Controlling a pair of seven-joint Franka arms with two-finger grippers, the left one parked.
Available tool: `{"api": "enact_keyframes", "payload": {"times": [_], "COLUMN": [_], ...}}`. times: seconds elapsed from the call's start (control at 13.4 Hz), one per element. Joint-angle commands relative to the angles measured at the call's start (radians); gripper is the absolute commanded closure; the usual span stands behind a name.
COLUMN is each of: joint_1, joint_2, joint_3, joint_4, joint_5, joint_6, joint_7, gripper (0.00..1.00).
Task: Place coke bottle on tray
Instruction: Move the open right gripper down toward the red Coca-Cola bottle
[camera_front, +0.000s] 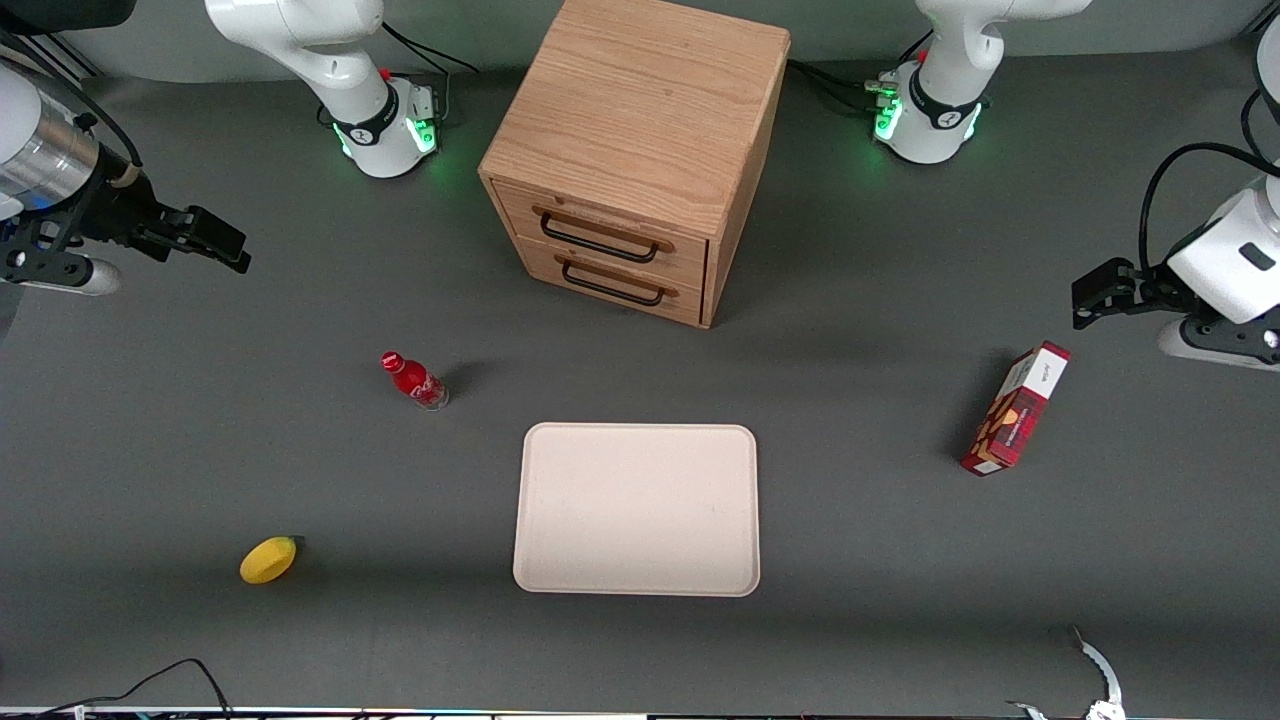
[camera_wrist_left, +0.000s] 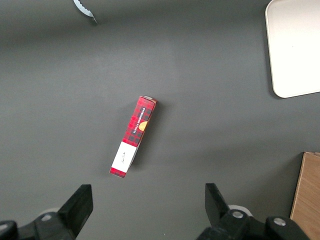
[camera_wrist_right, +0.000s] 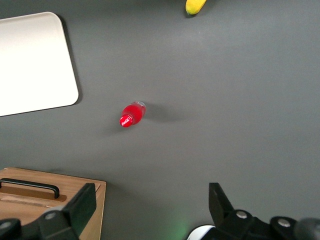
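The coke bottle (camera_front: 415, 381) stands upright on the grey table, with a red cap, red label and clear base. It also shows in the right wrist view (camera_wrist_right: 132, 114). The cream tray (camera_front: 637, 509) lies flat nearer to the front camera than the wooden drawer cabinet, empty; two corners of it show in the right wrist view (camera_wrist_right: 35, 62). My right gripper (camera_front: 215, 242) hangs high above the working arm's end of the table, well away from the bottle. It is open and empty, fingers (camera_wrist_right: 84, 204) spread wide.
A wooden two-drawer cabinet (camera_front: 640, 150) stands farther from the front camera than the tray. A yellow lemon (camera_front: 268, 559) lies near the front edge at the working arm's end. A red carton (camera_front: 1015, 408) lies toward the parked arm's end.
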Motion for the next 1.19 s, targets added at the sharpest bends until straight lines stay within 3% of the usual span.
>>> {"api": "enact_keyframes", "payload": {"times": [0.0, 0.3, 0.45, 0.6, 0.82, 1.12], "joint_1": [0.010, 0.019, 0.024, 0.028, 0.033, 0.042], "joint_2": [0.010, 0.020, 0.019, 0.054, 0.178, 0.209], "joint_3": [-0.010, 0.006, 0.017, 0.054, 0.103, 0.108], "joint_4": [0.038, -0.064, -0.259, -0.417, -0.441, -0.511], "joint_5": [0.028, 0.031, 0.086, 0.088, 0.063, -0.027], "joint_6": [-0.034, 0.027, 0.258, 0.505, 0.671, 0.793], "joint_7": [0.022, 0.014, 0.019, 0.031, 0.135, 0.172], "gripper": [0.00, 0.00, 0.00, 0.00, 0.00, 0.00]}}
